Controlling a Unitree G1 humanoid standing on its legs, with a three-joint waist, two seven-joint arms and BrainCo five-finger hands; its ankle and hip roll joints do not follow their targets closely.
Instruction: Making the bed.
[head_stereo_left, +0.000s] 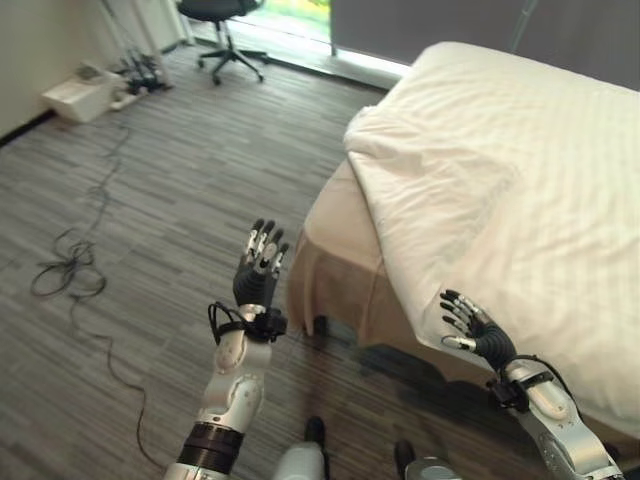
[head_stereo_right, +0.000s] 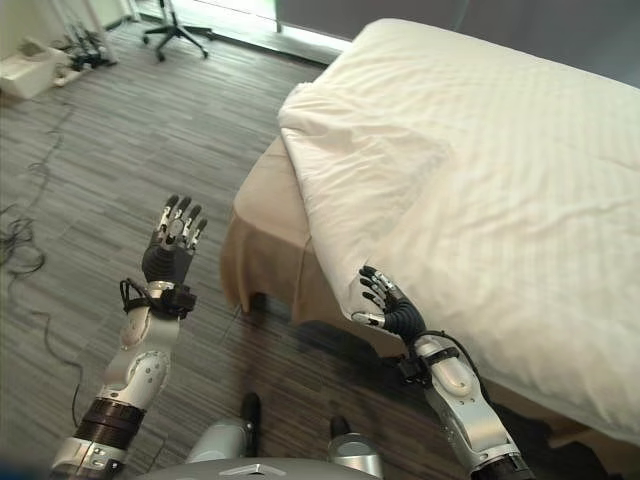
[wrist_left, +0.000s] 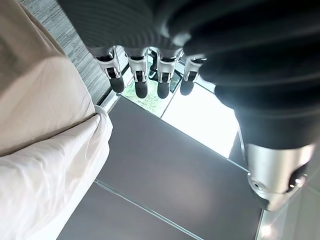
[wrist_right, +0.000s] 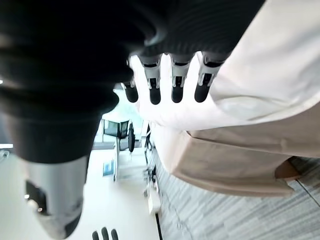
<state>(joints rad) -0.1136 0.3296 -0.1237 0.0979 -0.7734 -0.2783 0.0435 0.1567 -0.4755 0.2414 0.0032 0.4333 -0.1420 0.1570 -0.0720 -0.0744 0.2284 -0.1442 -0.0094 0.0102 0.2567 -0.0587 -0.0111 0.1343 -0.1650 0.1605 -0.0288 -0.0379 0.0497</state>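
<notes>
The bed (head_stereo_left: 350, 270) stands at the right of the head views, one bed with a tan skirt hanging down its side and near corner, and one white duvet (head_stereo_left: 500, 190) spread over its top. The duvet's near edge runs diagonally along the bed's side, overhanging the tan skirt, and its near corner is bunched up in a rumpled fold at the bed's corner, where a strip of tan shows beside it. Two hands are raised in front of the bed. The left hand (head_stereo_left: 258, 272) is held upright over the open wooden floor (head_stereo_left: 170, 190), to the left of the bed's corner and apart from it, fingers straight and spread, holding nothing. The right hand (head_stereo_left: 478, 330) hovers at the duvet's overhanging edge, fingers loosely extended and apart, empty; whether the fingertips touch the cloth cannot be told. The floor to the left of the bed is wide and mostly bare: one black office chair (head_stereo_left: 222, 20) stands far back near the window, one white box (head_stereo_left: 80, 95) sits by the left wall with a cluster of plugs beside it, and a loose tangle of cable (head_stereo_left: 70, 265) lies at the far left.
</notes>
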